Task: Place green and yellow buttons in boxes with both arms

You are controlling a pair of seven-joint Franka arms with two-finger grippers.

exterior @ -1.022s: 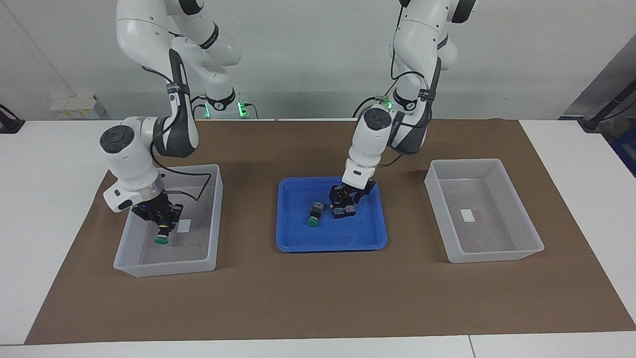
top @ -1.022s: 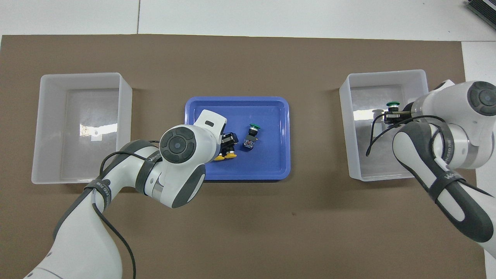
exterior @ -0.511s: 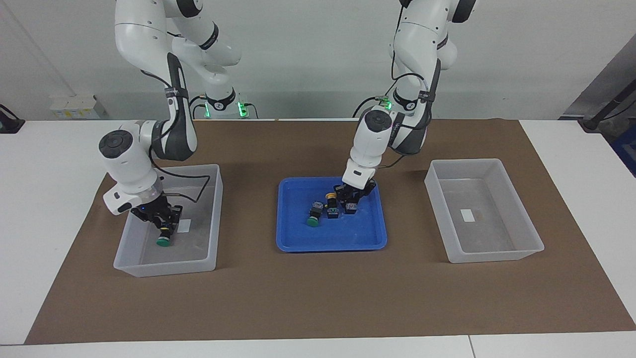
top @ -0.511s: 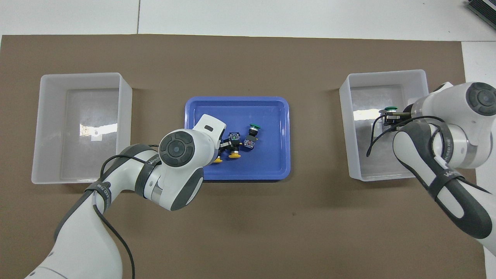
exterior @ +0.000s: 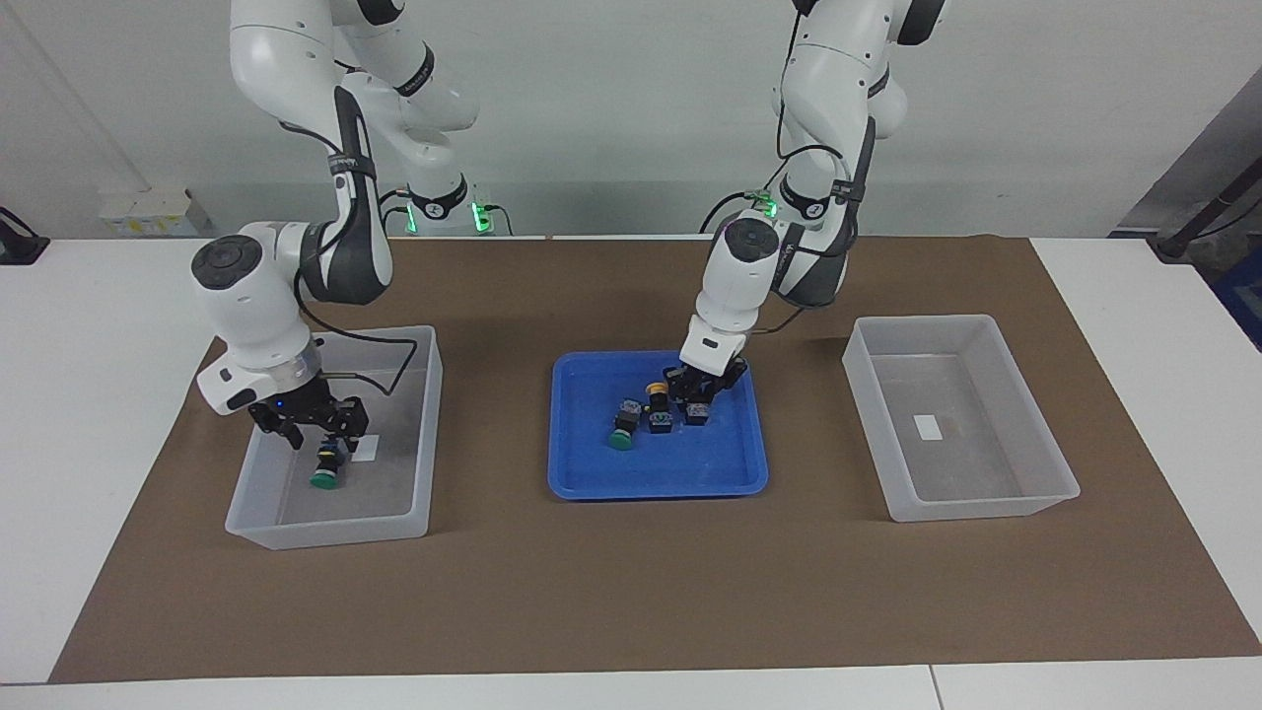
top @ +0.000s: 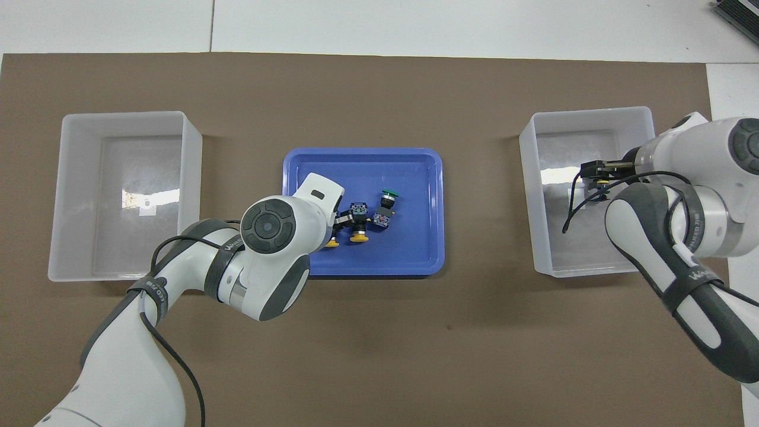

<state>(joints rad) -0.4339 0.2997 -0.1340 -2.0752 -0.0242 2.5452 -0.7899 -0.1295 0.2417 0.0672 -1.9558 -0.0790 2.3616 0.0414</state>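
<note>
The tabletop is white with a brown mat over it, and on the mat stand two translucent boxes with a shallow blue tray between them. The box at the left arm's end holds no button; the box at the right arm's end holds one green button, lying on its floor beside the white label. Above that button hangs the right end effector, fingers spread and holding nothing. The left end effector is down in the tray, closed on a yellow button that shows only partly under the wrist. A second yellow button lies near it, and a second green button lies just beside that one, tipped onto its side. These switches look light, rigid and sturdy, with smooth round caps that would likely slip between fingers; the squarer black body probably gives the surer hold, pinched across its flat sides. Because the yellow pair lies close together, lifting one could drag or tip its neighbour. Three buttons remain to be boxed.
</note>
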